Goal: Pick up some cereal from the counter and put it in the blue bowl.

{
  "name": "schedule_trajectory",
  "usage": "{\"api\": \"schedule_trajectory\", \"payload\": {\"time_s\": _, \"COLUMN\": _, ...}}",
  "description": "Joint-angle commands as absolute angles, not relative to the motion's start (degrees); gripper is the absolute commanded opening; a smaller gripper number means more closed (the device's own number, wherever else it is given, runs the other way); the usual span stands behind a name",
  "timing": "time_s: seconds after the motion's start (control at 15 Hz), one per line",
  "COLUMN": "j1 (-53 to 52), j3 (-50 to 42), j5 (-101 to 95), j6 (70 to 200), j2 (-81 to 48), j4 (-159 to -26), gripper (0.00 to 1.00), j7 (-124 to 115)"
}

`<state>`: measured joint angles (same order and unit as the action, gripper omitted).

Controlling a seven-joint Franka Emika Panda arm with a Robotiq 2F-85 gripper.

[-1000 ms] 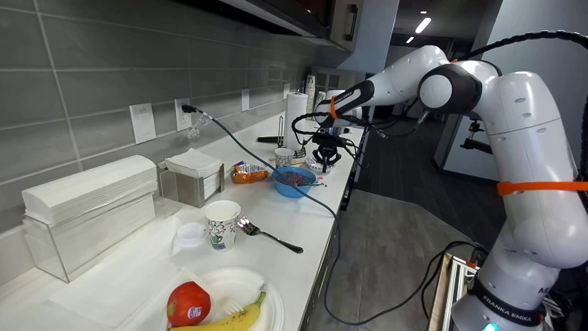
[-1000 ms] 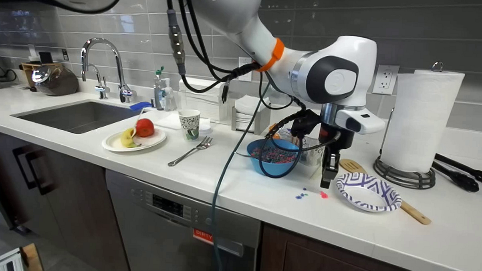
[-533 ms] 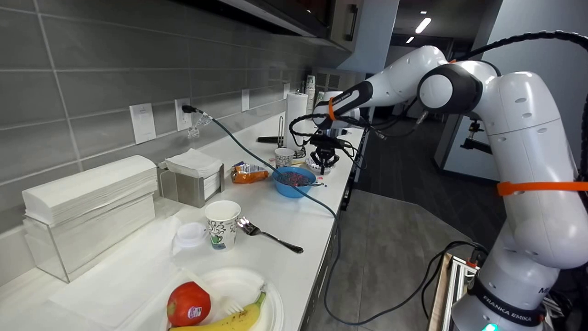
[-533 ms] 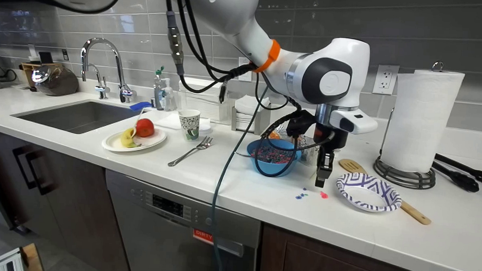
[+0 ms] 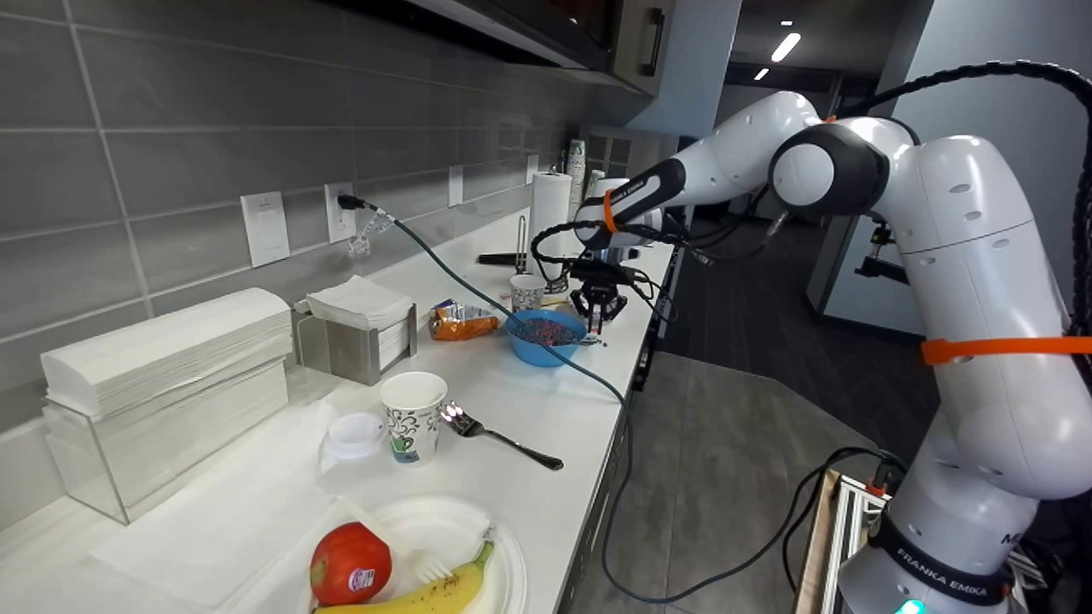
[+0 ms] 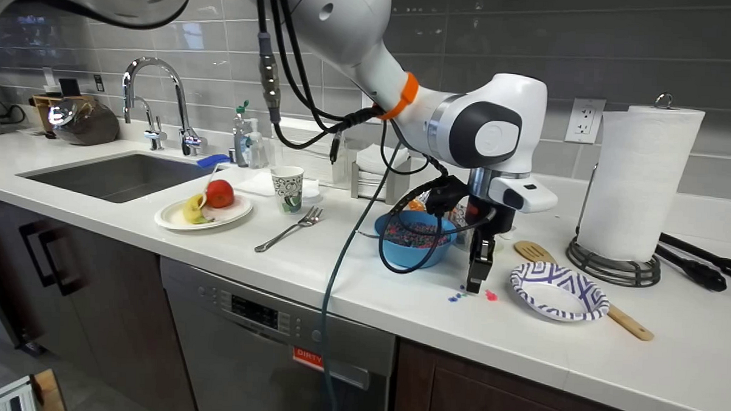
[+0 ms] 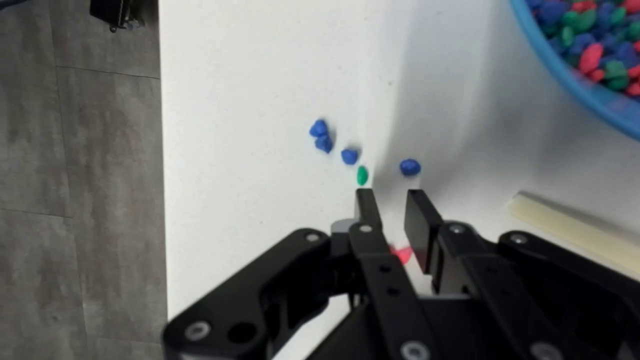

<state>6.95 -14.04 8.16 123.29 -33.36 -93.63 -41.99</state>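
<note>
Standing slightly parted and gripping nothing, the hand (image 7: 391, 199) points down near loose cereal (image 7: 349, 156) on the counter (image 7: 240, 200).

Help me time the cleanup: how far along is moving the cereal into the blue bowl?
Done: the blue bowl holds colourful cereal, though the views don't show who put it there. In hand: nothing visibly gripped; the tool is open, low over the counter. Left: loose blue pieces, a green piece and pink cereal on that counter.
</note>
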Motion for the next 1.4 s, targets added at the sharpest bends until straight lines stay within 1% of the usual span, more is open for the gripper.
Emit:
{"api": "schedule_trajectory", "payload": {"time_s": 0.0, "j1": 6.70, "j3": -13.89, "j5": 7.13, "j6": 123.21, "j2": -33.48, "j4": -94.29, "gripper": 0.22, "j7": -43.22}}
{"api": "schedule_trajectory", "payload": {"time_s": 0.07, "j1": 6.66, "j3": -13.91, "j5": 7.07, "j6": 123.21, "j2": -33.51, "j4": -94.39, "gripper": 0.20, "j7": -43.23}}
{"api": "schedule_trajectory", "payload": {"time_s": 0.13, "j1": 6.60, "j3": -13.99, "j5": 6.92, "j6": 123.13, "j2": -33.50, "j4": -94.52, "gripper": 0.20, "j7": -43.32}}
{"api": "schedule_trajectory", "payload": {"time_s": 0.2, "j1": 6.60, "j3": -14.01, "j5": 6.86, "j6": 123.14, "j2": -33.43, "j4": -94.70, "gripper": 0.18, "j7": -43.30}}
{"api": "schedule_trajectory", "payload": {"time_s": 0.33, "j1": 6.58, "j3": -14.10, "j5": 6.65, "j6": 123.11, "j2": -33.22, "j4": -95.13, "gripper": 0.18, "j7": -43.37}}
{"api": "schedule_trajectory", "payload": {"time_s": 0.73, "j1": 6.48, "j3": -14.17, "j5": 6.17, "j6": 123.09, "j2": -32.99, "j4": -95.93, "gripper": 0.23, "j7": -43.41}}
{"api": "schedule_trajectory", "payload": {"time_s": 0.8, "j1": 6.44, "j3": -14.16, "j5": 6.10, "j6": 123.09, "j2": -32.98, "j4": -95.97, "gripper": 0.21, "j7": -43.40}}
{"api": "schedule_trajectory", "payload": {"time_s": 0.87, "j1": 6.40, "j3": -14.16, "j5": 5.99, "j6": 123.19, "j2": -32.96, "j4": -96.03, "gripper": 0.22, "j7": -43.35}}
{"api": "schedule_trajectory", "payload": {"time_s": 0.93, "j1": 6.37, "j3": -14.15, "j5": 5.93, "j6": 123.16, "j2": -32.95, "j4": -96.09, "gripper": 0.20, "j7": -43.35}}
{"api": "schedule_trajectory", "payload": {"time_s": 1.0, "j1": 6.33, "j3": -14.09, "j5": 5.87, "j6": 123.14, "j2": -32.92, "j4": -96.21, "gripper": 0.22, "j7": -43.21}}
{"api": "schedule_trajectory", "payload": {"time_s": 1.07, "j1": 6.22, "j3": -14.10, "j5": 5.69, "j6": 123.27, "j2": -32.87, "j4": -96.35, "gripper": 0.20, "j7": -43.18}}
{"api": "schedule_trajectory", "payload": {"time_s": 1.13, "j1": 6.13, "j3": -14.05, "j5": 5.53, "j6": 123.39, "j2": -32.79, "j4": -96.60, "gripper": 0.22, "j7": -43.05}}
{"api": "schedule_trajectory", "payload": {"time_s": 1.33, "j1": 5.84, "j3": -14.12, "j5": 4.73, "j6": 123.86, "j2": -32.70, "j4": -97.17, "gripper": 0.21, "j7": -43.16}}
